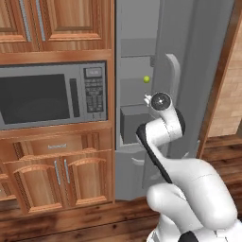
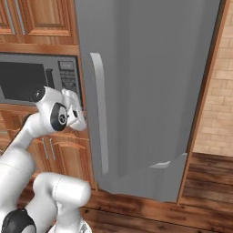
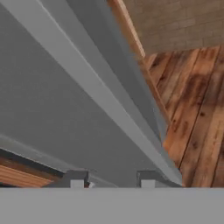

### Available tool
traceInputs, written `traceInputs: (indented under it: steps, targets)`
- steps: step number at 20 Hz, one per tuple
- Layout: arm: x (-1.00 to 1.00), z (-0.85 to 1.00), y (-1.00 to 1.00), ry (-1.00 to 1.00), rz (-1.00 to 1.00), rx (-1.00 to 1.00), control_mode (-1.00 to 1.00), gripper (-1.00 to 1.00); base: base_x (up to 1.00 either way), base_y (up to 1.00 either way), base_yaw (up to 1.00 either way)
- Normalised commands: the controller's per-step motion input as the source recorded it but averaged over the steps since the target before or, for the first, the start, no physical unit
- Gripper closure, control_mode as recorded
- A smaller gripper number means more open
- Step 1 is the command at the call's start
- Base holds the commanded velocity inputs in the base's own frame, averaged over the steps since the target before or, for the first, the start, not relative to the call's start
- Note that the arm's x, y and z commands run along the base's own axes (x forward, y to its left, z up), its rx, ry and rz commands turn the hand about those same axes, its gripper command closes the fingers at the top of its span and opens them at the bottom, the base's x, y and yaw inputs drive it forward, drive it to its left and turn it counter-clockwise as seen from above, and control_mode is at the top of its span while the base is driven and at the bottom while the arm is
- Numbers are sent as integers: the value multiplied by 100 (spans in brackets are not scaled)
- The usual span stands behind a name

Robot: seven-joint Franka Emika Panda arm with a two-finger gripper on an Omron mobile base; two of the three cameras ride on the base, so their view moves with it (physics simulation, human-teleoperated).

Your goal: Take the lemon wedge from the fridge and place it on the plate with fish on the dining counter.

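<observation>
I have the fridge in front of me with its door swung partly open, and from the left base view I can look through the gap at the grey inner shelves and a dark grey drawer. A small yellow-green item sits on a shelf above that drawer; I cannot make out whether it is the lemon wedge. My claw is up at the edge of the door, just beside the middle part of the long light-grey handle. In the hand view the two fingertips stand spread apart with the grey door surface between and beyond them, pinching nothing. The steel microwave sits in the wooden cabinetry to the left, and wood-plank floor shows past the door's bottom edge.
</observation>
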Motion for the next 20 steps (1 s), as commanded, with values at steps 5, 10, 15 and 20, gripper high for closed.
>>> traceInputs:
  steps: [5, 10, 15, 20]
  targets:
    - [-57, 100, 33, 9, -8, 7, -100, -100, 0, 0, 0]
    - [-41, 94, 51, 17, 0, 1, -100, -100, 0, 0, 0]
    - [0, 46, 63, 25, -15, -10, -100, -100, 0, 0, 0]
    - [42, 5, 24, 12, -11, -12, -100, -100, 0, 0, 0]
